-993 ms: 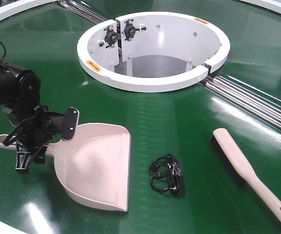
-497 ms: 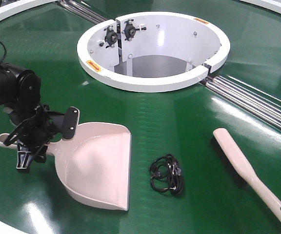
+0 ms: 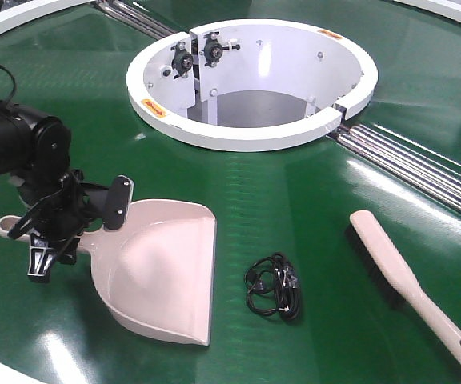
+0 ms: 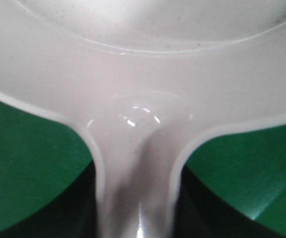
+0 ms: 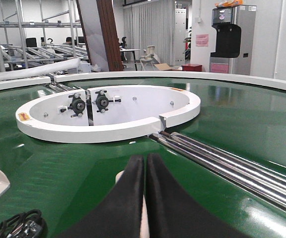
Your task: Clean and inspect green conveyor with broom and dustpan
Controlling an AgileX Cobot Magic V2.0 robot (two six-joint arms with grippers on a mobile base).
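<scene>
Front view: the green conveyor [image 3: 294, 192], a broad glossy dark-green belt with white rims, fills your field. A white ring-shaped housing [image 3: 250, 138] sits at upper centre, and steel rollers [image 3: 406, 166] run off from it toward the right edge. On the belt at lower left lies the dustpan [image 3: 162, 272], a pale beige-pink plastic scoop. Its wide flat mouth faces right and its long handle points left. The left gripper [image 3: 78, 232], on a black arm, is set astride that handle with its jaws closed on it, one finger on the far side and one on the near side, and you can see no gap between them and the plastic. Left wrist view: the dustpan [image 4: 143, 74] appears very close, with its handle neck running down the middle and green belt on either side. The fingers themselves show there as dark blurs at the bottom. The broom [image 3: 410, 284], a long slim beige plastic hand brush with short black bristles, lies flat on the belt at lower right, well apart from the dustpan, and its hang-hole end is near the frame corner. Between the two rests a small coiled black cable [image 3: 274, 286]. Right wrist view: the right gripper [image 5: 144, 158] is held level well above the belt facing the ring housing. Its black jaws are pressed together with only a hairline seam. A pale edge shows just past them, too little for you to identify.
</scene>
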